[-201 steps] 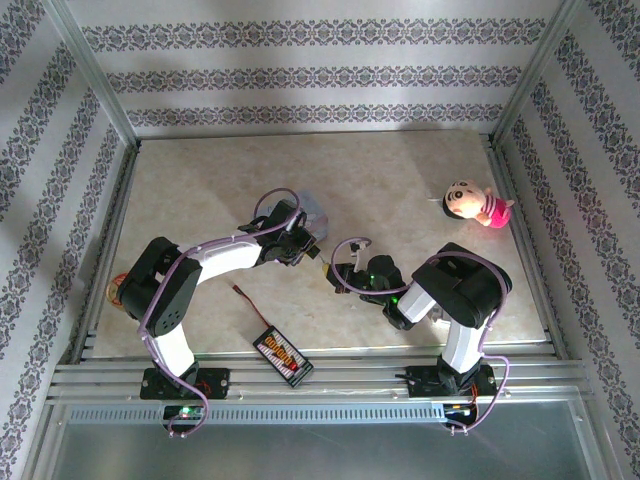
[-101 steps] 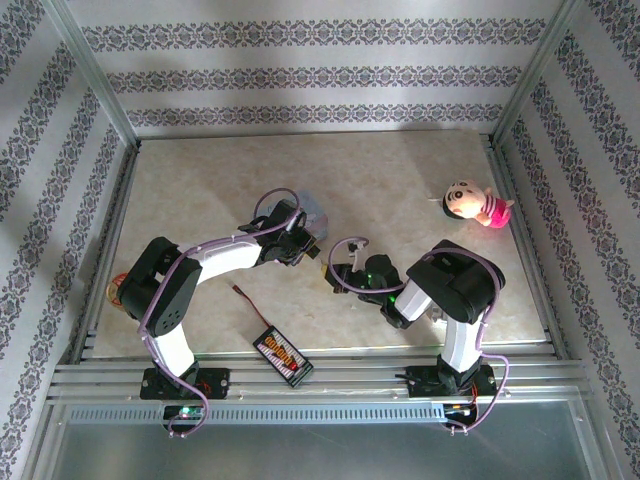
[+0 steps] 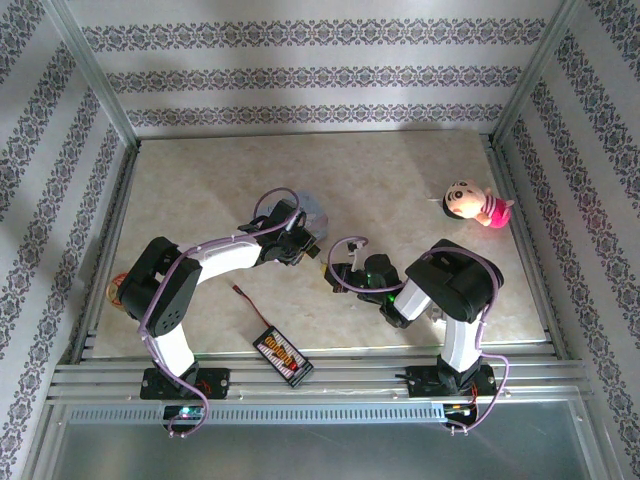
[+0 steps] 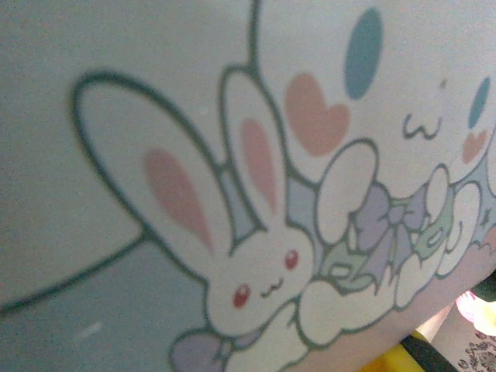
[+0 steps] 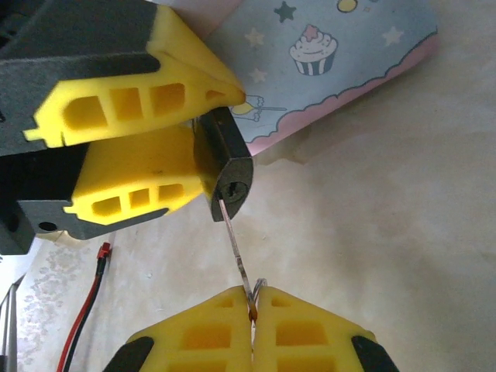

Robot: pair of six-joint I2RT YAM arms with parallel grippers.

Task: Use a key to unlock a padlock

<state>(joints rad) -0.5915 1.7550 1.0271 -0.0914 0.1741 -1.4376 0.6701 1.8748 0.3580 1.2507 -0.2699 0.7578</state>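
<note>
I am at the insertion step, I judge: my right claw point(image 5: 253, 298) is clenched tight on the bow end of the key point(image 5: 235, 248), and the tip of its blade is at the end face of the padlock point(image 5: 229, 174), though I cannot tell whether it has gone into the keyway at all. My left claw point(image 5: 209, 132) grasps the padlock's body between its two fingers, holding it just off the pink-bordered edge of the light-blue tin point(image 5: 349, 46), keyway turned away from the tin. The key runs on from there, further from the tin, down to my right fingers. The next move calls for a small shift to the keyway if the tip is not yet in it, a straight push along the blade's own line and then a twist of my right wrist while the left holds firm; the blade is thin and may bend if I lean sideways. The padlock is a small dark metal block with a rounded, dark grey keyway end; its shackle is hidden between my left pads. The key is a flat, narrow, silvery strip with a small ring at its head. My pads are yellow and cut through with square cells. The tin looks smooth and glossy, printed with rabbits, stars and a cupcake; beside it the table point(image 5: 387, 232) is pale, marbled and matt.
</note>
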